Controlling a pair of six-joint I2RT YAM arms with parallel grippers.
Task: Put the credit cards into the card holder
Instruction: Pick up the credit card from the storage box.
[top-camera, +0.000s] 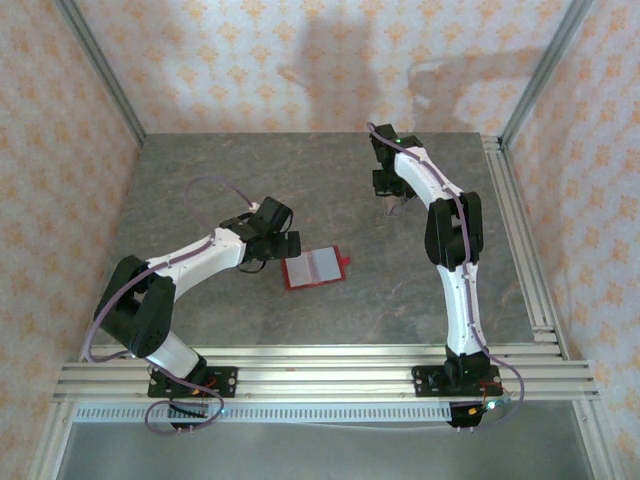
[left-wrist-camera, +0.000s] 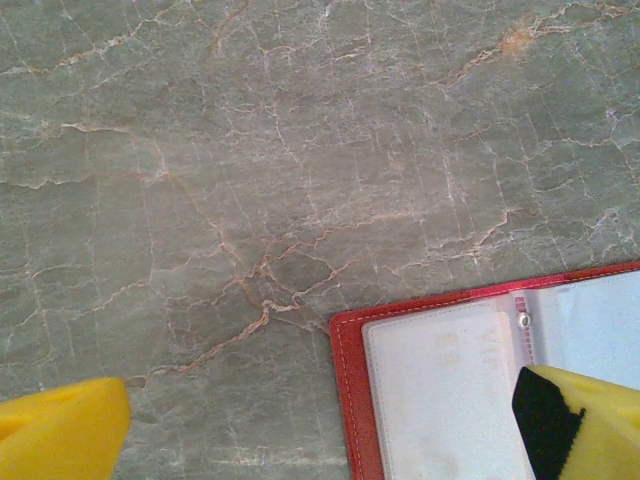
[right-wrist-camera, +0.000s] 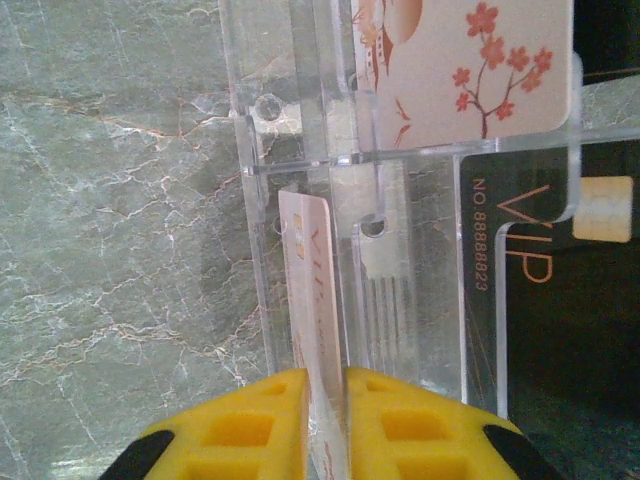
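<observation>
The card holder (top-camera: 314, 268) lies open on the table's middle, a red cover with clear inner sleeves (left-wrist-camera: 440, 390). My left gripper (top-camera: 283, 243) hovers at its left edge, yellow fingers spread wide and open (left-wrist-camera: 320, 425), one fingertip (left-wrist-camera: 585, 425) over the sleeve. At the back of the table my right gripper (top-camera: 392, 203) is shut on a pale pink credit card (right-wrist-camera: 312, 290), held edge-on between the yellow pads (right-wrist-camera: 325, 405). The card stands in a slot of a clear acrylic rack (right-wrist-camera: 400, 270). Two more credit cards sit in that rack: a cherry-blossom one (right-wrist-camera: 470, 70) and a black VIP one (right-wrist-camera: 540, 300).
Grey marble tabletop (top-camera: 230, 180) stretches around the holder. Metal rails (top-camera: 520, 240) run along the right side and the near edge. Papered walls close in the back and sides.
</observation>
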